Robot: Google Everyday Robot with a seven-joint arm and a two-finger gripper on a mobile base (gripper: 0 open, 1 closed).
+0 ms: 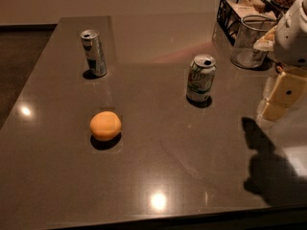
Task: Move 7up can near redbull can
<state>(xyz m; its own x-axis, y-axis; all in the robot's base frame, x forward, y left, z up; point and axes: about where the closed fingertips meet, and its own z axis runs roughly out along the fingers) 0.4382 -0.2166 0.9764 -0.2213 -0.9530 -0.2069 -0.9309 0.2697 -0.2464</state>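
The 7up can (pixel 201 78), white and silver with green lettering, stands upright right of the table's middle. The redbull can (pixel 94 52), slim and silver-blue, stands upright at the back left, well apart from the 7up can. My gripper (pixel 283 97) hangs at the right edge of the view, to the right of the 7up can and a little nearer the front, not touching it. It holds nothing that I can see.
An orange round fruit (pixel 105 125) lies at the front left, below the redbull can. A clear glass container (pixel 250 41) and a black wire basket (pixel 235 8) stand at the back right. The dark table (pixel 158 176) ends at the front and left edges.
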